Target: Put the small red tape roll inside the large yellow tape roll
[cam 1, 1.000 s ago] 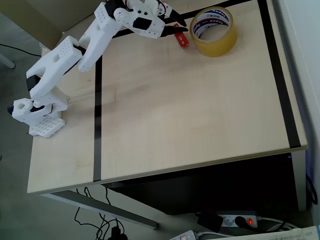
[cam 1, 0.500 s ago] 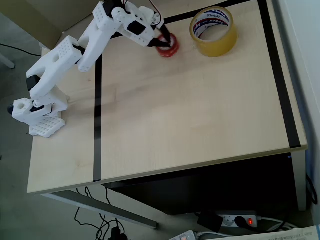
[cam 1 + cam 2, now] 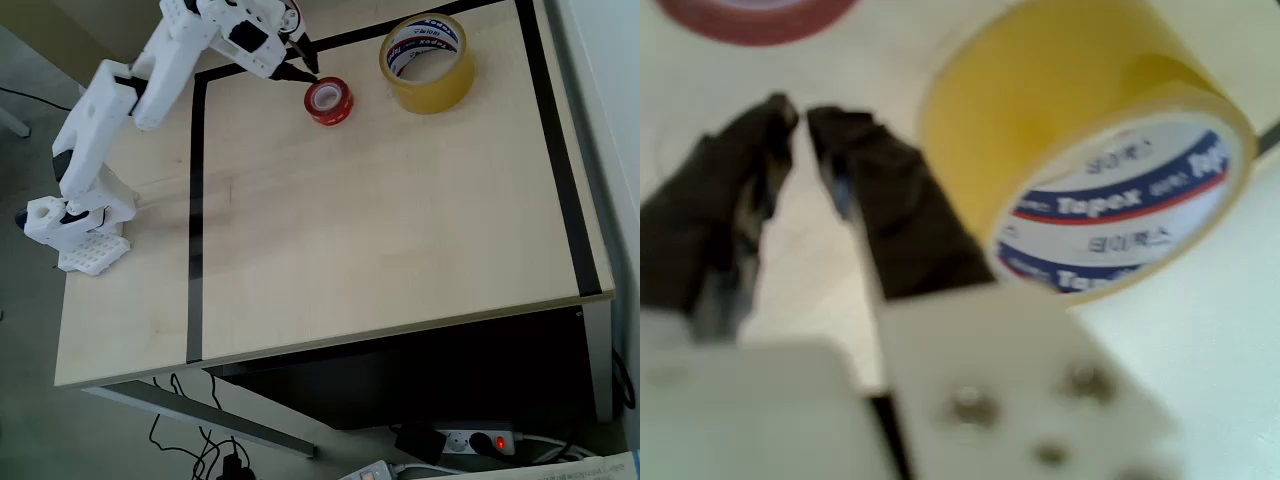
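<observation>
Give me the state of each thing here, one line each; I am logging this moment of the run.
small red tape roll: lying flat on the table, free of the gripper, outside the yellow roll.
large yellow tape roll: lying flat on the table, core empty, apart from the red roll.
gripper: nearly shut on nothing, tips just beside the red roll.
table: wooden top with black tape lines.

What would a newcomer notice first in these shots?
The large yellow tape roll stands out at the table's far edge in the overhead view, its white core printed in blue and red. The small red tape roll lies flat just left of it, apart, with the gripper empty beside it.
</observation>
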Available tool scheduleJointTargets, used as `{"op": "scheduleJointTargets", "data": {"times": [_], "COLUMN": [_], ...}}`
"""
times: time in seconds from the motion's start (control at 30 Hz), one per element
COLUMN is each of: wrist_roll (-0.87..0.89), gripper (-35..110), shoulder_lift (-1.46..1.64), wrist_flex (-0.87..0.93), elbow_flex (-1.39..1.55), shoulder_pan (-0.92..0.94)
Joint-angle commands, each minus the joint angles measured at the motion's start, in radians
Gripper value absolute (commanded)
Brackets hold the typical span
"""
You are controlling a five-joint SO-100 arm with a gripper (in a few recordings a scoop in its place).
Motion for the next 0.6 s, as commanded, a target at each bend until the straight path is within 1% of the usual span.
{"op": "scheduleJointTargets", "data": {"times": [0.0, 0.07, 0.17, 0.3, 0.4, 0.57], "wrist_roll": [-0.051, -0.051, -0.043, -0.041, -0.041, -0.041], "gripper": [0, 2, 12, 21, 24, 24], "shoulder_lift": [0.319, 0.367, 0.388, 0.388, 0.37, 0.304], "wrist_flex": [0.014, 0.014, 0.014, 0.014, 0.014, 0.014], "elbow_flex": [0.247, 0.345, 0.43, 0.488, 0.486, 0.445], "shoulder_pan": [-0.009, -0.012, -0.012, -0.02, -0.021, 0.005]}}
